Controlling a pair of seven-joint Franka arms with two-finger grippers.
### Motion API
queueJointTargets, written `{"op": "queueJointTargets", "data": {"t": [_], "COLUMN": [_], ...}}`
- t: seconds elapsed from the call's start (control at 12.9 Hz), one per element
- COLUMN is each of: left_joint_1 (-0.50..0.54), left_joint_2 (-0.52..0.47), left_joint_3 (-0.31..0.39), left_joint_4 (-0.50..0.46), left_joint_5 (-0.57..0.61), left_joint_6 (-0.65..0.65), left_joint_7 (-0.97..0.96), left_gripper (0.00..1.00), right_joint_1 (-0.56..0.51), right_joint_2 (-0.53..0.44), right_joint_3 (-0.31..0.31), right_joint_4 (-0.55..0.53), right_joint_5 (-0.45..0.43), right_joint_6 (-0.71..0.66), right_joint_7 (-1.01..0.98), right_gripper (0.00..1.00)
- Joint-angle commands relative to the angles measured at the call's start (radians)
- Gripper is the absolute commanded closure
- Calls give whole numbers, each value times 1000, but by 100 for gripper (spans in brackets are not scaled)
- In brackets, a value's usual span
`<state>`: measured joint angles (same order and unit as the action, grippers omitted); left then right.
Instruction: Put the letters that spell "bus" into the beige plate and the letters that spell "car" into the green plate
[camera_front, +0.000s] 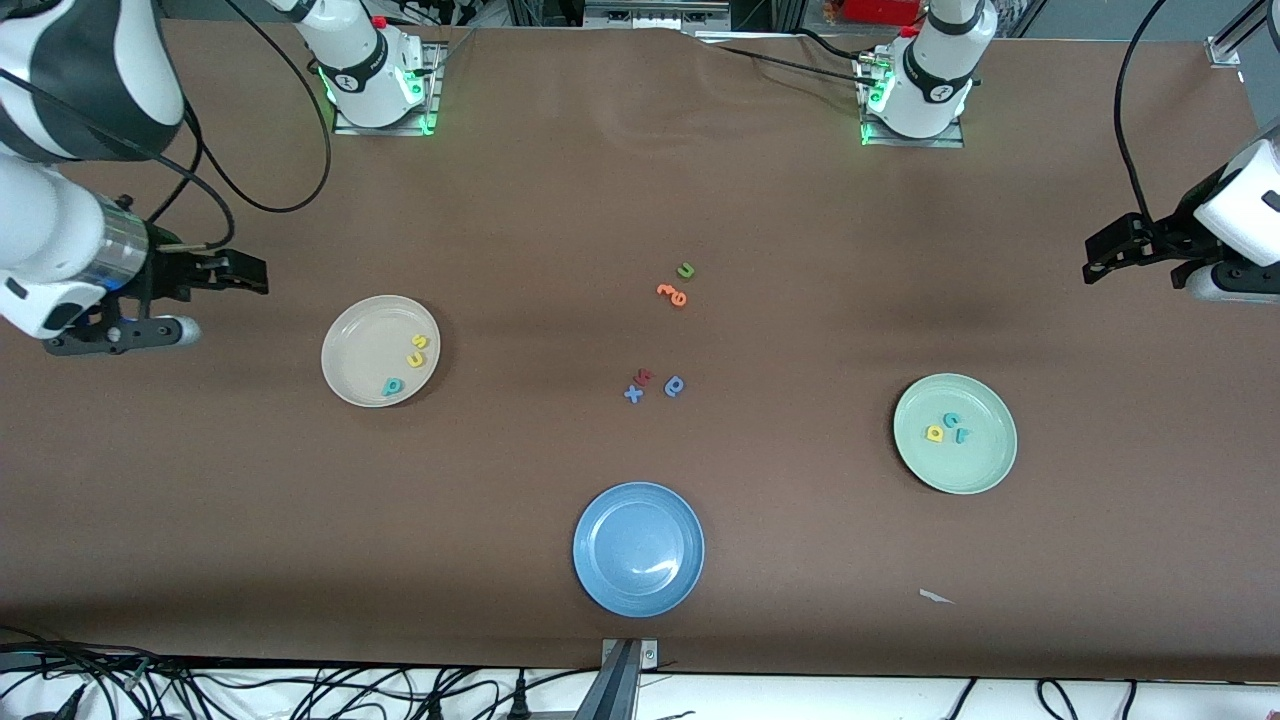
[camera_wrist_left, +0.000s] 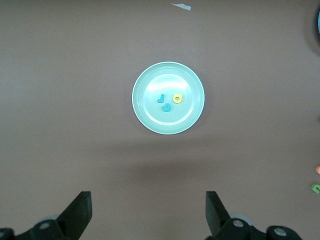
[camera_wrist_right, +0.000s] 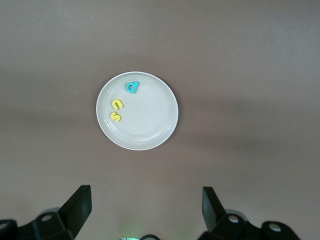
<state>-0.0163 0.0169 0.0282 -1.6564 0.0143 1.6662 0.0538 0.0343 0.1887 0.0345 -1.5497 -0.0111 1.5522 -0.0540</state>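
Right pincer (camera_front: 245, 272) hung wide and empty over bare desk (camera_front: 500, 200) at the right arm's end. Beside it sat the beige plate (camera_front: 350, 370) with teal b (camera_front: 392, 385), yellow u (camera_front: 415, 358) and yellow s (camera_front: 420, 341) in it. Mid-desk: loose spare letters (camera_front: 672, 290) and the blue plate (camera_front: 600, 580). Green plate (camera_front: 985, 470) held yellow a (camera_front: 935, 433), teal c (camera_front: 951, 420), teal r (camera_front: 962, 435), near the left pincer (camera_front: 1100, 260), also wide and empty, over bare desk.

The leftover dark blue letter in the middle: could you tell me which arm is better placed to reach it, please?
Neither clearly: the dark blue letter lies mid-table, while the left gripper and right gripper hang open at opposite ends.
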Motion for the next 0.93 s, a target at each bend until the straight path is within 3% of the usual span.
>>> {"op": "queueJointTargets", "data": {"t": [0.0, 0.62, 0.85], "left_joint_1": [1, 1, 1], "left_joint_2": [-20, -18, -17], "left_joint_3": [2, 2, 1], "left_joint_4": [-13, -14, -14], "left_joint_5": [-13, -13, -13], "left_joint_6": [-9, -9, -8], "left_joint_7": [26, 24, 24], "left_gripper": [0, 0, 0], "right_joint_1": [18, 12, 4], "right_joint_2": [-55, -69, -68], "right_joint_3": [-42, -45, -80], "right_joint_4": [8, 13, 31], "right_joint_5": [14, -13, -27], "right_joint_6": [-32, -61, -63], "right_joint_7": [-36, -24, -27], "right_gripper": [0, 0, 0]}}
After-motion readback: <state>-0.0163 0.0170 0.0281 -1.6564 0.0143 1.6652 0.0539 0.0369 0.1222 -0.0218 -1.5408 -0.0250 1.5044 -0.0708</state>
